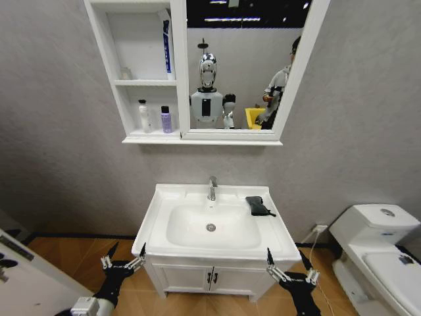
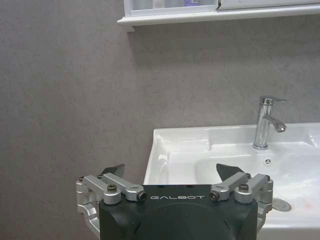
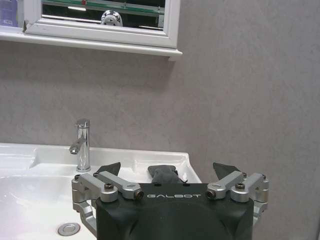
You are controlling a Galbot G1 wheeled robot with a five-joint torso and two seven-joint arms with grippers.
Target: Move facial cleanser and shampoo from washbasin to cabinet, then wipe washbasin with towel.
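The slim white facial cleanser point(image 1: 143, 116) and the small purple shampoo point(image 1: 166, 120) stand side by side on the lowest shelf of the cabinet point(image 1: 151, 139), left of the mirror. Below it is the white washbasin point(image 1: 276, 234) with a chrome faucet point(image 1: 212, 187). The dark towel point(image 1: 258, 206) lies rumpled on the basin's right rim, also seen past my right fingers point(image 3: 162, 173). My left gripper point(image 1: 127, 253) hangs open and empty at the basin's front left corner point(image 2: 170, 171). Open and empty too, my right gripper point(image 1: 287, 263) sits low at the front right corner point(image 3: 166, 169).
A white toilet point(image 1: 378, 243) stands to the right. The low vanity doors point(image 1: 210, 276) are under the basin. A white door point(image 1: 20, 276) edges in at the lower left. A blue tube point(image 1: 167, 46) stands on the upper shelf.
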